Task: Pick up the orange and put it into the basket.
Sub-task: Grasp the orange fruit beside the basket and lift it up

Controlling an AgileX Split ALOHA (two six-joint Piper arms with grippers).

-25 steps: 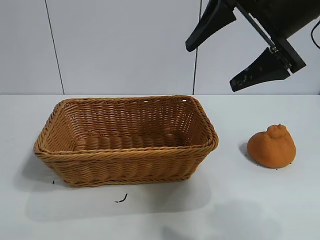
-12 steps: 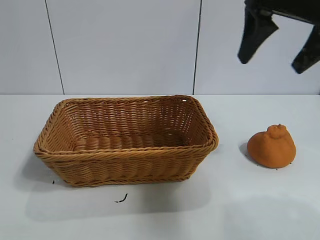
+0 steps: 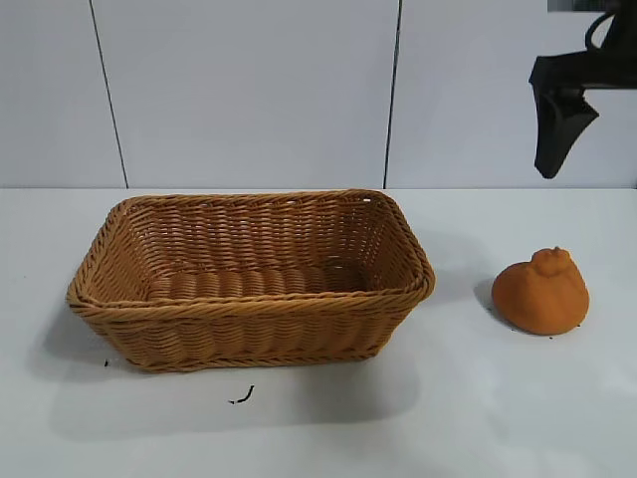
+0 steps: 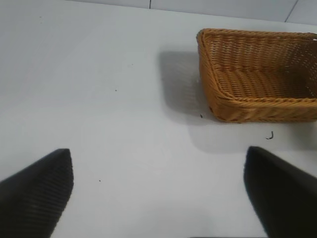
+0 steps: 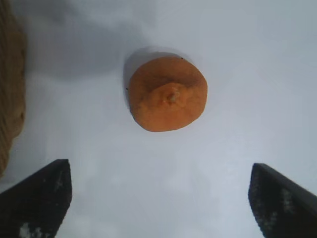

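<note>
The orange (image 3: 540, 294) sits on the white table to the right of the basket (image 3: 249, 304), apart from it. My right gripper (image 5: 161, 173) hangs high above the orange, open wide and empty; the orange (image 5: 167, 94) shows below, ahead of the gap between its fingers. In the exterior view only one of its fingers (image 3: 553, 134) shows, at the top right edge. My left gripper (image 4: 158, 163) is open and empty over bare table, far from the basket (image 4: 267, 101), and is out of the exterior view. The basket is empty.
A small dark scrap (image 3: 242, 397) lies on the table in front of the basket; it also shows in the left wrist view (image 4: 270, 135). The basket's end (image 5: 10, 99) shows at the edge of the right wrist view. A panelled wall stands behind the table.
My right gripper has swung to the right, from above the basket's right end to above the orange, and turned; it stays open. The orange and basket have not moved.
</note>
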